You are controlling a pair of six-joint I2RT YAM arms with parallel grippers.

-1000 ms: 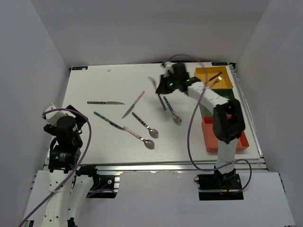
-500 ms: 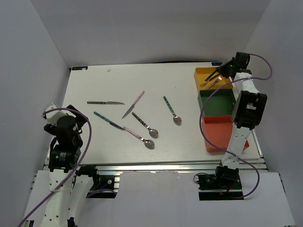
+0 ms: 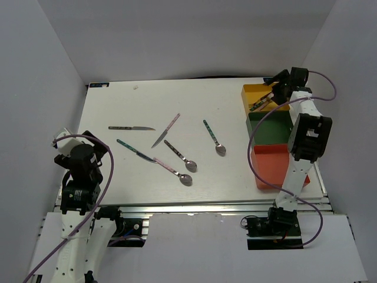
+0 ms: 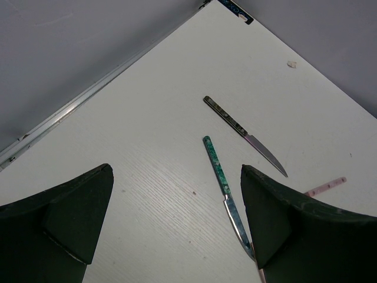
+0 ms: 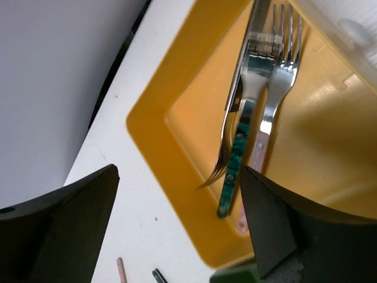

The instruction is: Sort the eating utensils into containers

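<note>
The right gripper (image 5: 179,171) hangs over the yellow bin (image 5: 147,118) at the upper right of the overhead view, its two dark fingers spread wide with nothing between them. Straight below it, inside that bin, a teal-handled fork (image 5: 235,153) and a pink-handled fork (image 5: 272,94) lie side by side and touching, tines toward the top of the wrist view; a thin curved piece of metal lies against them, and what it is cannot be told. Just below the yellow bin in the overhead view sit the dark green bin (image 3: 268,127) and then the red-orange bin (image 3: 271,171). The left gripper (image 4: 177,171) is at the lower left of the overhead view, fingers also wide apart and empty. On the white table (image 3: 118,100) beyond it lie a dark patterned knife (image 4: 235,124) and a teal-handled knife (image 4: 219,171). Further toward the middle lie a pink-handled knife (image 3: 166,130), a pink-handled spoon (image 3: 174,171), a dark-handled spoon (image 3: 179,154) and, nearest the bins, a teal-handled spoon (image 3: 213,137).
</note>
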